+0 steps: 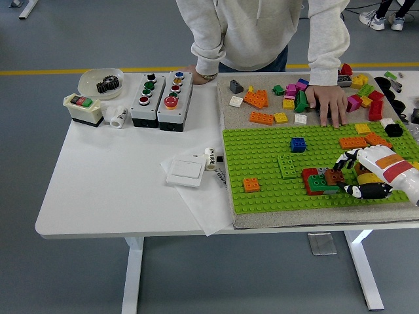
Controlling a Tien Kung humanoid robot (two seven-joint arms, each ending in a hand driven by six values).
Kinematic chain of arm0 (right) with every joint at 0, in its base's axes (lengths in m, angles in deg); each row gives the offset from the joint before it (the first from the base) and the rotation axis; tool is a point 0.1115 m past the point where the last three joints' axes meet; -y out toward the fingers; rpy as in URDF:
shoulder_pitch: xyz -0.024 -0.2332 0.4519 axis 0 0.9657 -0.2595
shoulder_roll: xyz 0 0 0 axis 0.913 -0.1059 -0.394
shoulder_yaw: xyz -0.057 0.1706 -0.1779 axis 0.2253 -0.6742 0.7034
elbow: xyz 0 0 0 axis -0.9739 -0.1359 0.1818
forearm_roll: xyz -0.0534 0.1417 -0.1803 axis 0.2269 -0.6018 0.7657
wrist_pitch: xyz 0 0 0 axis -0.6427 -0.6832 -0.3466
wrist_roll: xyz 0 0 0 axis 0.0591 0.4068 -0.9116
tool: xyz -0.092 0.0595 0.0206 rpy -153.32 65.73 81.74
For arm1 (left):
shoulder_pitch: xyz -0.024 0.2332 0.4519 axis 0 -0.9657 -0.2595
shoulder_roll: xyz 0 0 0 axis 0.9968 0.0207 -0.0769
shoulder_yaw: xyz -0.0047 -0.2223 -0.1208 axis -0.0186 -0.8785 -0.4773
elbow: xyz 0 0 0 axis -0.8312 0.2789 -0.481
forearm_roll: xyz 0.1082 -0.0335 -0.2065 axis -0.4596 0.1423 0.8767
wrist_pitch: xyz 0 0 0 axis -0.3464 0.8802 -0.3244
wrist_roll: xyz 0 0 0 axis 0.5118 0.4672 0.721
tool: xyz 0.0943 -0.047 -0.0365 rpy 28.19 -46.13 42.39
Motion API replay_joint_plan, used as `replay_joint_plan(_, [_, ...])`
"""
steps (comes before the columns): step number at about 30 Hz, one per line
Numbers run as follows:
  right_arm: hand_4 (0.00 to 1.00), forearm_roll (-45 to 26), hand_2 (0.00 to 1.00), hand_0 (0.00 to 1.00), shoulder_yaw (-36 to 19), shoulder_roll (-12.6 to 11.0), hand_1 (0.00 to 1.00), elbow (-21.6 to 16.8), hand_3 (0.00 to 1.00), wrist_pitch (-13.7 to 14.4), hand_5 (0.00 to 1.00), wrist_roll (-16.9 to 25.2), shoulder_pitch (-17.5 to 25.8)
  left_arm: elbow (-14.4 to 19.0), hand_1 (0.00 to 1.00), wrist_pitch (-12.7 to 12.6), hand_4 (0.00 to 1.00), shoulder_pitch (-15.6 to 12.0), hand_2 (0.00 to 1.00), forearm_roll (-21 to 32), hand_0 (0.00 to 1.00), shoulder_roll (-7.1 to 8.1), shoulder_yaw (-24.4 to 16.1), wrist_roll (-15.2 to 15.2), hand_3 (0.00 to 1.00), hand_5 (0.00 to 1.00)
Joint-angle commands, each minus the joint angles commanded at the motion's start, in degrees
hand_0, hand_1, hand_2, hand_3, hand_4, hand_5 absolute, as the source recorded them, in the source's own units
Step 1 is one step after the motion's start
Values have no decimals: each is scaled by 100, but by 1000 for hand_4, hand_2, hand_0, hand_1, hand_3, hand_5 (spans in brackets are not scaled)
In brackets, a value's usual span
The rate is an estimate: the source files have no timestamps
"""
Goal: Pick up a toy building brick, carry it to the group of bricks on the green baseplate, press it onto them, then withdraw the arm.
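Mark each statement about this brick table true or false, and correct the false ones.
1. The robot's right hand is at the group of bricks on the green baseplate. True.
2. A blue brick stands alone on the baseplate. True.
3. The person's hand is lifting a brick. False: it rests flat among the loose bricks.
4. The orange brick on the baseplate touches the group. False: it sits apart, to the left.
5. The robot's left hand is pressing a button. False: it is out of view.
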Motion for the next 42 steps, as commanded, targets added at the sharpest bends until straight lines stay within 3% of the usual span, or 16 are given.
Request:
replay_joint_plan(28, [776, -4, 578, 381, -29, -14, 504, -133, 571, -64, 180, -24, -13, -2, 746, -6, 676, 35, 736, 5, 754, 11, 2, 4, 601, 588])
replay_joint_plan(42, [793, 52, 587, 381, -367, -56, 509, -443, 587, -129, 188, -87, 109, -2, 746, -1, 676, 43, 737, 13, 754, 15, 8, 1, 600, 590])
